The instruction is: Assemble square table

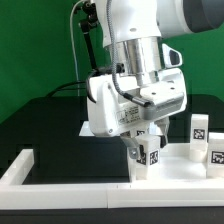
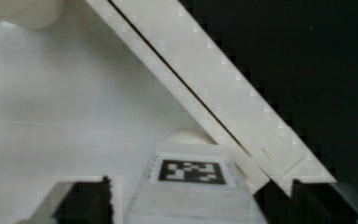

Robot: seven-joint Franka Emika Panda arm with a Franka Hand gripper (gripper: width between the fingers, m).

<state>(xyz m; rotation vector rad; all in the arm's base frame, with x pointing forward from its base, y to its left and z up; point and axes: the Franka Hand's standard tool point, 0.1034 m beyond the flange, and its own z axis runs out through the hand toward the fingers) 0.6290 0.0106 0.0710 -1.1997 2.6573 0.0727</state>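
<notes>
Claw over a tagged leg at the tabletop's rim

The claw [image 1: 148, 150], lower centre, stands spread around a leg [image 1: 150, 156], gripping nothing; the square top [image 2: 69, 110] lies beneath, two more legs [image 1: 199, 135] standing at right.

Tagged leg [image 1: 149, 156] close beneath the tool [image 1: 143, 140], border rail [image 1: 60, 187] just beside; two upright legs [image 1: 208, 140] near on the exterior view's right.
</notes>
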